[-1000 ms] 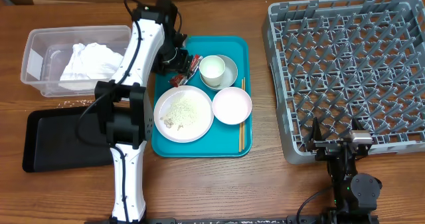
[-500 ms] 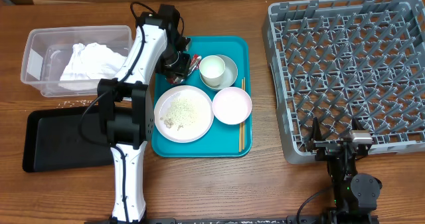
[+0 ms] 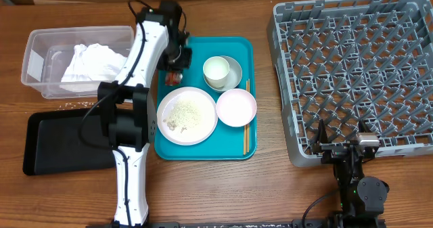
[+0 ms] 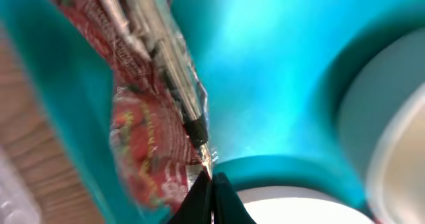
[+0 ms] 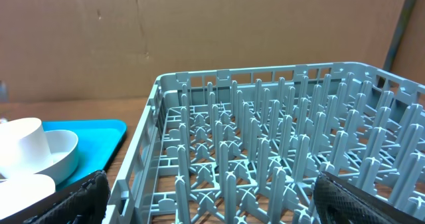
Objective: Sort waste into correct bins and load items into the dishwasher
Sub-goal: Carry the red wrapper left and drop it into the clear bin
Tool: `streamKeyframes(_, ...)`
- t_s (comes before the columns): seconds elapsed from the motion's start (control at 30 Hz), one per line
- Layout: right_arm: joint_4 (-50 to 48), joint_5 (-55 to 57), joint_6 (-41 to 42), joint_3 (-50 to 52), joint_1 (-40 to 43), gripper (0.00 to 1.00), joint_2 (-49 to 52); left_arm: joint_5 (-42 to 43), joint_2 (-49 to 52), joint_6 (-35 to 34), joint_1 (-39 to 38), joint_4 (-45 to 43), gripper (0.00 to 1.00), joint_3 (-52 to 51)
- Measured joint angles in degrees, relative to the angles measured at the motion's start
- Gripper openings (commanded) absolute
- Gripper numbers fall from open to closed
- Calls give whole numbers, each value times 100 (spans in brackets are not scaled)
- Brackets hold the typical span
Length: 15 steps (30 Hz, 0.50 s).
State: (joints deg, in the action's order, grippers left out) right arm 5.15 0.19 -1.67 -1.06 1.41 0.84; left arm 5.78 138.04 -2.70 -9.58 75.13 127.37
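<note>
My left gripper (image 3: 177,65) hangs over the back left corner of the teal serving tray (image 3: 203,149). In the left wrist view its black jaws (image 4: 211,187) are pressed together on the edge of the red snack wrapper (image 4: 143,151), which shows as a red patch (image 3: 177,77) under the gripper from overhead. On the tray sit the plate (image 3: 187,115) with rice bits, the pink bowl (image 3: 236,107), the grey bowl (image 3: 233,71) holding the white cup (image 3: 216,69), and the chopsticks (image 3: 245,130). My right gripper (image 5: 212,214) stands open at the near edge of the dish rack (image 3: 352,72), holding nothing.
The clear tub (image 3: 37,59) at the left holds the crumpled napkin (image 3: 91,62). The black tray (image 3: 61,143) lies in front of it, partly under my left arm. A cardboard wall stands behind the rack (image 5: 279,137).
My left gripper has shut on the wrapper and drawn it left, away from the grey bowl toward the tray's left edge. The right arm has not moved.
</note>
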Motion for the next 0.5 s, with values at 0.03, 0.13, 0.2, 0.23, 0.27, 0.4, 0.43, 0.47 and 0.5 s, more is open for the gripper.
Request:
streamKeyframes(0.03,2,2,-4,0,2,100,0,2,0,-101,17,57,4,214)
streamKeyframes(0.13,2,0,0,0,2,100,0,72,0,-411,109,251,4,994)
streamKeyframes(0.2,0,2,-2,0,0,100,0,175,0,-575,192,372,4,1504)
streamKeyframes(0.23,0,0,-2,0,0,100,0,254,0,-660,256,463,4,1834)
streamKeyframes(0.27,0,2,-2,0,2,100,0,299,0,-717,295,494,4,2013)
streamKeyframes(0.4,-2,0,-2,0,0,100,0,415,0,-1128,505,728,4,2822)
streamKeyframes(0.43,2,0,-2,0,2,100,0,415,0,-1257,553,774,4,2946)
streamKeyframes(0.47,0,0,-2,0,2,100,0,411,0,-1436,612,837,4,3075)
streamKeyframes(0.5,0,0,-2,0,2,100,0,404,0,-1668,686,905,4,3200)
